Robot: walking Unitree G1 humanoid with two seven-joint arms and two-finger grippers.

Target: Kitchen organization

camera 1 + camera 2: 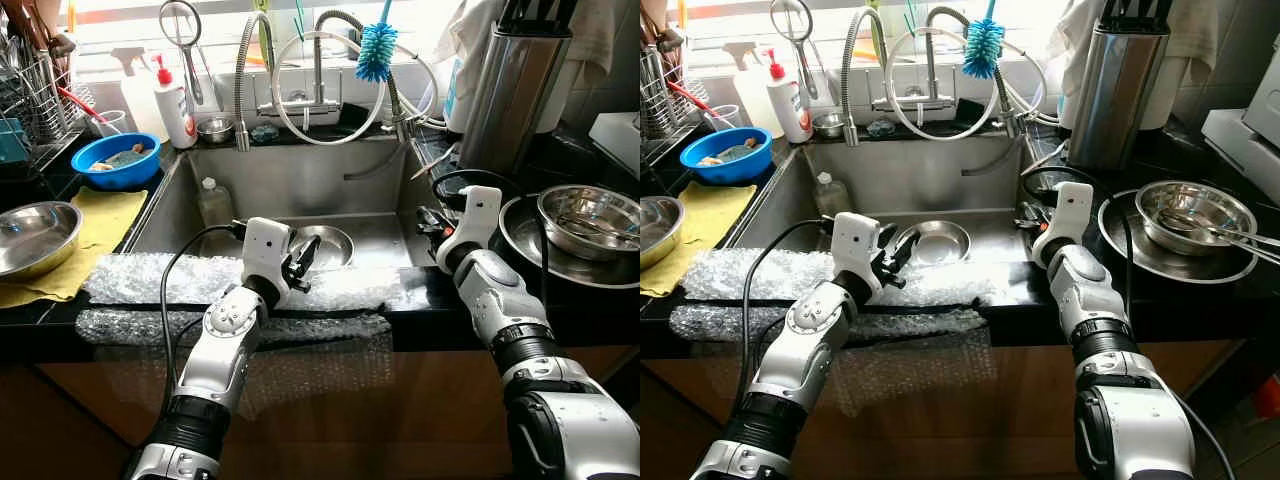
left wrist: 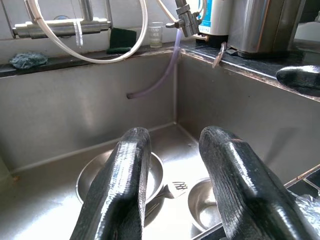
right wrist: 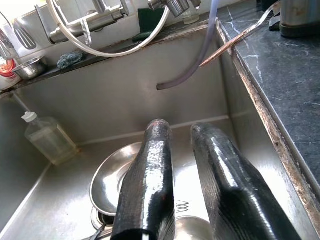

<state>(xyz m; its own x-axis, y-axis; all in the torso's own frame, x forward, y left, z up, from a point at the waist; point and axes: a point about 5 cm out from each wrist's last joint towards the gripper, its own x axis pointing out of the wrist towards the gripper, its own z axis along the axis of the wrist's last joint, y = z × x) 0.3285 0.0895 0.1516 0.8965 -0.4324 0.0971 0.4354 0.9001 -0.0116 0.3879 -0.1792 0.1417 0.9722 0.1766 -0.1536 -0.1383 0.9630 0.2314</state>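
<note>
the lower part of the steel sink (image 1: 290, 180) is cut off from the head views by its front rim, which is covered by a sheet of bubble wrap (image 1: 150, 278), so the small bowl (image 2: 207, 207) beside the larger steel bowl (image 1: 330, 245) is made out from the wrists alone, with what seems to be a fork (image 2: 175, 189) lying between them. the left hand (image 1: 300, 262) is held over the front edge of the sink, its two black fingers (image 2: 125, 180) parted by a moderate gap with nothing gripped. the right hand (image 1: 428, 222) is held at the sink's right edge, its fingers (image 3: 150, 175) parted by a narrow gap and likewise empty. a clear bottle (image 3: 47, 140) is stood in the sink's far left corner. on the dark desk (image 1: 560, 290) to the right, a steel bowl with utensils (image 1: 590, 215) is set on a round tray, behind which a tall steel knife holder (image 1: 515, 90) is cut off at the top. on the left, a blue bowl (image 1: 115, 160), a yellow cloth (image 1: 100, 225) and another steel bowl (image 1: 35, 235) are seen. the window behind the tap (image 1: 315, 70) is washed out by glare.
</note>
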